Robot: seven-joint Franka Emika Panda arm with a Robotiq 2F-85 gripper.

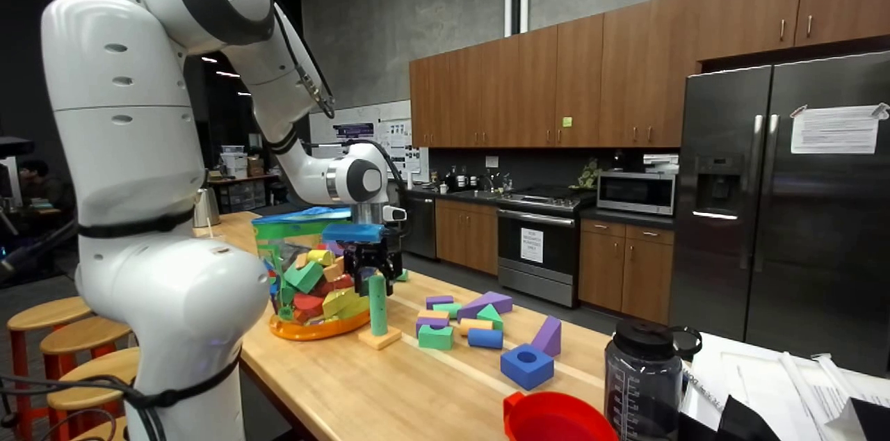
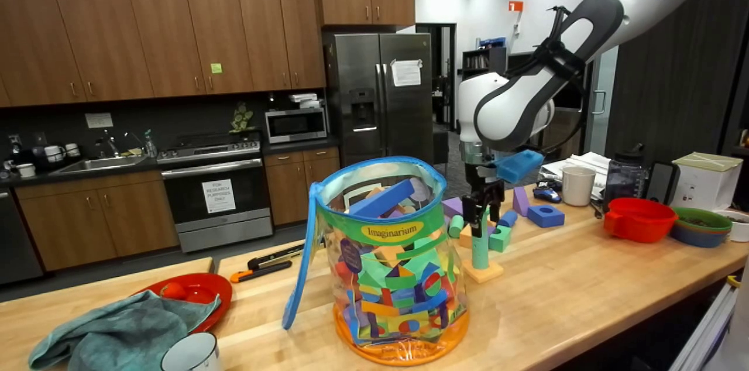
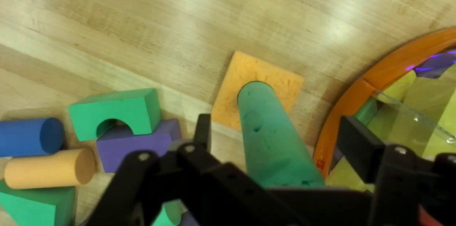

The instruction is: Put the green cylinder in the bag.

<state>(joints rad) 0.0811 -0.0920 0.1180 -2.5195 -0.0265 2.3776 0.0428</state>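
Observation:
A tall green cylinder (image 1: pixel 377 312) stands upright in an orange square block (image 1: pixel 379 338) on the table, also in an exterior view (image 2: pixel 480 251) and the wrist view (image 3: pixel 267 129). My gripper (image 3: pixel 277 129) is open, pointing down, with fingers either side of the cylinder's upper part and gaps between. It shows in both exterior views (image 1: pixel 374 281) (image 2: pixel 485 220). A shorter bright green cylinder (image 2: pixel 456 226) lies farther back, partly visible in the wrist view (image 3: pixel 171 213). The see-through bag (image 2: pixel 392 233) with a green band stands beside the gripper, open-topped, full of blocks; its orange base rim (image 3: pixel 335 126) is close.
Loose blocks lie beside the cylinder: a green arch (image 3: pixel 114 112), a blue cylinder (image 3: pixel 28 137), a blue holed block (image 1: pixel 527 366), purple wedges. A red bowl (image 2: pixel 641 219), dark bottle (image 1: pixel 643 378) and mug (image 2: pixel 578 185) stand farther along. A red plate (image 2: pixel 216 301) and towel (image 2: pixel 129 330) lie beyond the bag.

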